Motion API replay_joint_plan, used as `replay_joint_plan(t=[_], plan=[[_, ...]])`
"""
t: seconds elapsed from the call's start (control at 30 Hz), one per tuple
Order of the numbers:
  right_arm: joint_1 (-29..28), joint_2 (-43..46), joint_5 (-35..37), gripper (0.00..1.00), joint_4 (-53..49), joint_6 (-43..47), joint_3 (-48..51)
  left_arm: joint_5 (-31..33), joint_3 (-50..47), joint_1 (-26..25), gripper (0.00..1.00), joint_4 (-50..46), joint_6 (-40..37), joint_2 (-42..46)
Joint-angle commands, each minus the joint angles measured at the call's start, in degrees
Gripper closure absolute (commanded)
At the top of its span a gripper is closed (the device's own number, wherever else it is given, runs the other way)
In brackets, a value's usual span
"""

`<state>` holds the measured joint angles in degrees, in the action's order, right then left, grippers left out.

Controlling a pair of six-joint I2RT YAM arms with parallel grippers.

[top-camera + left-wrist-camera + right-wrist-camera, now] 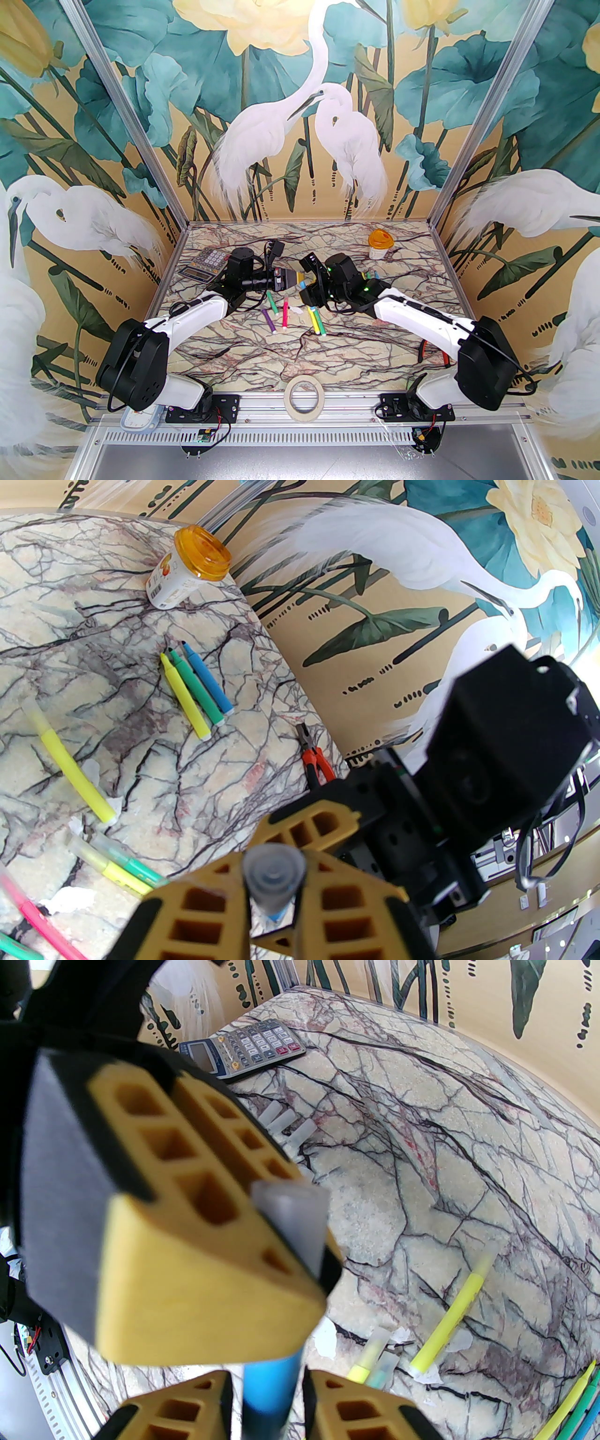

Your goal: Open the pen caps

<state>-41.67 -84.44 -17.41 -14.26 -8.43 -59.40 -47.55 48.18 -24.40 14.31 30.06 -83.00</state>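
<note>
Heron-mural walls enclosing a marbled worktop (375, 337). Above its centre, left gripper (276, 862), jaws clenched on 1 clear pen cap (274, 871), facing right gripper (267, 1377), blue pen (269, 1396) between its jaws, grip not discernible. Loose on the worktop: 3 uncapped pens (197, 695), yellow, green, blue, side by side; purple pen (270, 320) and pink pen (285, 315) nearer the arm bases; 3 loose caps (284, 1124) near the calculator (243, 1046).

A blue pen (269, 1391) is up in the air, and a clear cap (293, 1222) stands at its upper end (joined or not, I cannot tell). Three loose caps (286, 1124) lie together on the table (468, 1124). Three uncapped pens (197, 691), yellow, green and blue, lie side by side.
</note>
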Motion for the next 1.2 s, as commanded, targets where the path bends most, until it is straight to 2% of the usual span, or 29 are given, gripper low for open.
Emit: replay_joint_plan(t=[0.0, 0.2, 0.4, 0.73, 1.17], plan=[[0.04, -0.65, 0.06, 0.72, 1.86, -0.62, -0.80, -1.16, 0.73, -0.30, 0.97, -1.08, -0.18, 1.88], [0.36, 0.40, -0.26, 0.86, 2.13, -0.98, 0.38, -0.55, 0.74, -0.30, 0.98, -1.10, -0.27, 1.91], [0.45, 2.45, -0.52, 0.93, 1.50, -0.72, 3.18, 3.33, 0.74, -0.30, 1.00, -1.56, -0.02, 2.91], [1.05, 7.13, -0.78, 1.00, 3.00, -1.00, 10.88, 11.34, 2.76, -0.21, 1.00, -3.59, 2.39, 3.88], [4.27, 12.67, -2.23, 1.00, 6.44, -1.86, 18.32, 13.80, 5.27, 0.46, 1.00, -4.86, 5.21, 2.50]])
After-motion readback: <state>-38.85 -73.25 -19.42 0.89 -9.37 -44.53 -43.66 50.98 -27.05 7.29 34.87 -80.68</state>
